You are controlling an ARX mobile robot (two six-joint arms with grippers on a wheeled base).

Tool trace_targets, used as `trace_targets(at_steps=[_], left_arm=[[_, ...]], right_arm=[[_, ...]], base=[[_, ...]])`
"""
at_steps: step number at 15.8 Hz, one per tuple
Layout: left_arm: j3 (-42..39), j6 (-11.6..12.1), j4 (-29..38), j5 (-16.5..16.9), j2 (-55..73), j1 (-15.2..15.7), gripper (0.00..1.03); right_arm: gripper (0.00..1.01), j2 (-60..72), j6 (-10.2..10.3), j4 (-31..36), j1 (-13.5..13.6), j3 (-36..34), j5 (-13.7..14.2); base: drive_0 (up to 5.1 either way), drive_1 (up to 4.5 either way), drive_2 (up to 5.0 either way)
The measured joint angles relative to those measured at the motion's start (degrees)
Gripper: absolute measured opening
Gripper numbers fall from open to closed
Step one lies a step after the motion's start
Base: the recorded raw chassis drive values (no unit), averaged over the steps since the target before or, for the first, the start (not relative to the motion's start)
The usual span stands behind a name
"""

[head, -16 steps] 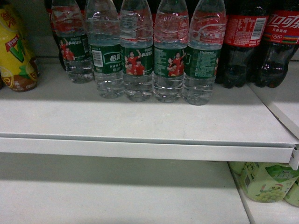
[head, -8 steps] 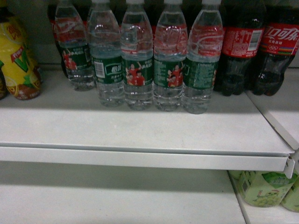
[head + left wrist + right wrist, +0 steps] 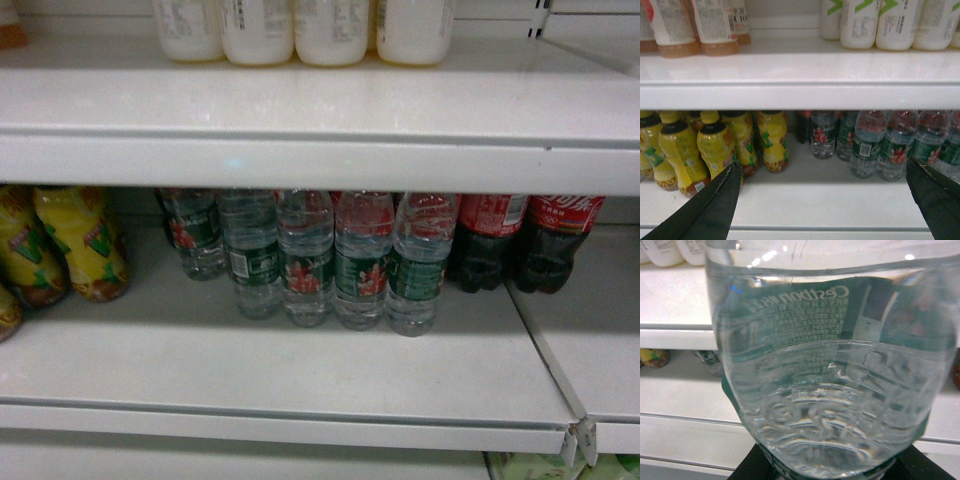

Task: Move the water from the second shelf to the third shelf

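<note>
Right pincer (image 3: 830,467) pinching a water bottle (image 3: 830,375); left pincer (image 3: 822,200) spread, empty.
The bottle could be knocked against the shelf edge (image 3: 675,337) if carried forward too low.

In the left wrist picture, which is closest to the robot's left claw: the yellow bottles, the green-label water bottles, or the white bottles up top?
1. Yellow plastic drink bottles, left, just behind the left gripper.
2. Clear green-label water bottles, right, same shelf, slightly deeper.
3. White plastic bottles, upper shelf, farthest.
</note>
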Motion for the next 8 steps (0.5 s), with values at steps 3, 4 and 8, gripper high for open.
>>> trace_targets(at_steps=[3, 4, 8], left_arm=[[0.0, 0.0, 0.0, 0.1, 0.0, 0.0, 0.98], [0.0, 0.0, 0.2, 0.1, 0.0, 0.0, 0.98], [0.0, 0.0, 0.1, 0.1, 0.0, 0.0, 0.98]], right_arm=[[0.36, 0.0, -0.1, 0.0, 0.0, 0.0, 0.0], [0.36, 0.0, -0.1, 0.1, 0.0, 0.0, 0.0], [0.36, -0.1, -0.2, 0.0, 0.0, 0.4, 0.0]], base=[[0.0, 0.0, 0.0], [0.0, 0.0, 0.0], [0.0, 0.0, 0.0]])
